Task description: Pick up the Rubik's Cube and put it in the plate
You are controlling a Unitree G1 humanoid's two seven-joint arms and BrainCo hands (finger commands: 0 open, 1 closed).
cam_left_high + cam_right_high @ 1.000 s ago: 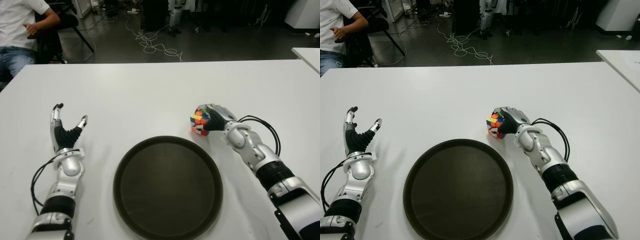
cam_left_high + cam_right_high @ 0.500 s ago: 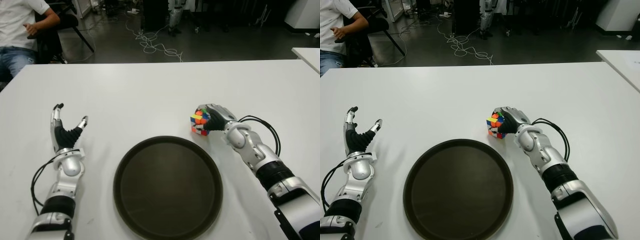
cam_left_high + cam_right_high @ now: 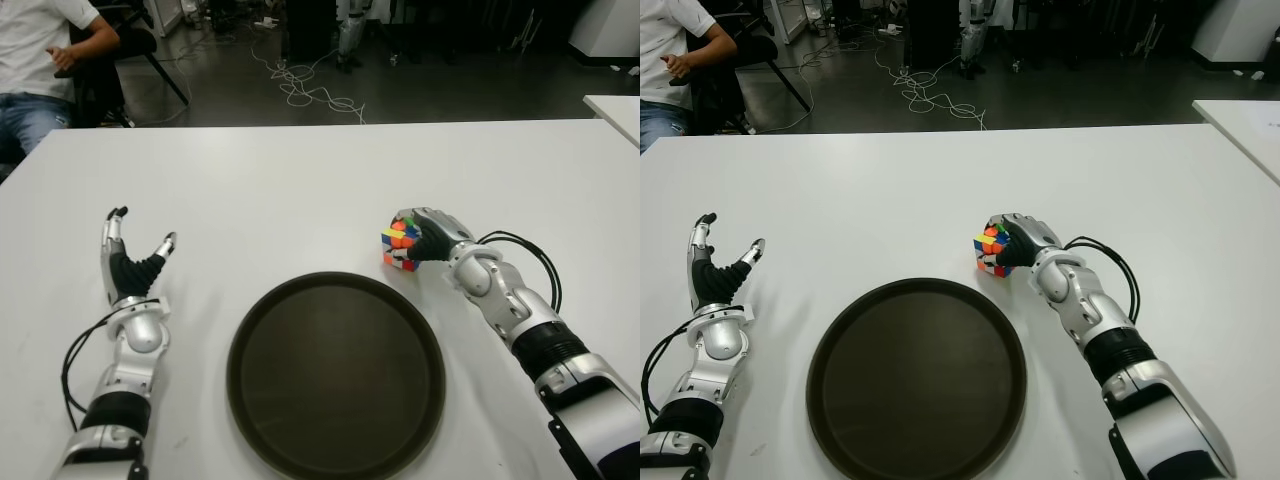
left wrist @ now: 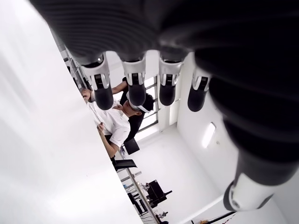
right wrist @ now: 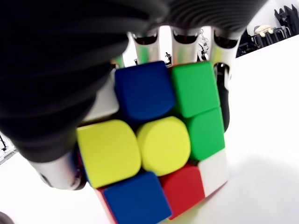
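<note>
The Rubik's Cube [image 3: 400,244], a small cube of mixed colours, is held just off the far right rim of the round dark plate [image 3: 336,372]. My right hand [image 3: 428,236] is shut on it, fingers wrapped over its top and far side. In the right wrist view the Rubik's Cube [image 5: 159,144] fills the picture, with the fingers [image 5: 223,70] curled round it above the white table. My left hand [image 3: 132,262] shows at the left of the plate, fingers spread upward and holding nothing.
The white table [image 3: 300,190] stretches wide on all sides of the plate. A person [image 3: 40,50] sits on a chair beyond the far left corner. Cables [image 3: 310,90] lie on the dark floor behind the table. Another white table edge [image 3: 615,110] shows far right.
</note>
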